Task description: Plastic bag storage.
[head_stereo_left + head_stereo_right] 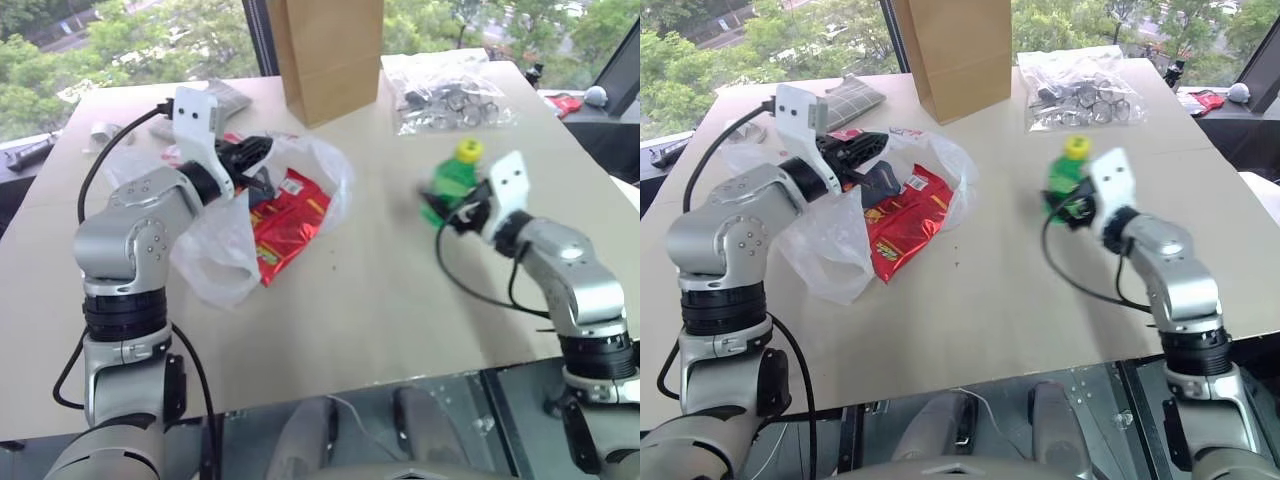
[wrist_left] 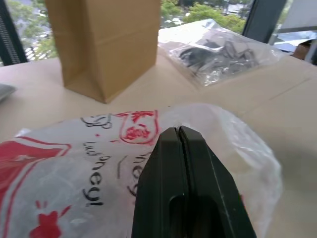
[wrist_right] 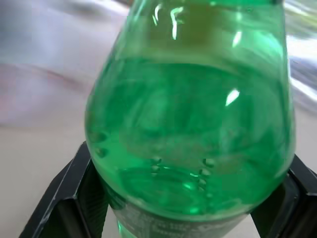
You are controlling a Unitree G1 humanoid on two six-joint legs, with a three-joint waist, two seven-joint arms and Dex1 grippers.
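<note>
The plastic bag, crinkly translucent white film with red print, lies on the left half of the table with its mouth arched open toward the middle. Red snack packets show inside it. My left gripper is at the bag's upper rim, and its fingers are pressed together with the film gathered around them. A green bottle with a yellow cap hangs over the table right of the bag. My right gripper is shut around its lower body, with a finger on each side.
A tall brown paper bag stands at the back centre. A clear bag of small dark parts lies at the back right. A grey folded item lies behind the plastic bag. The table's front edge runs near me.
</note>
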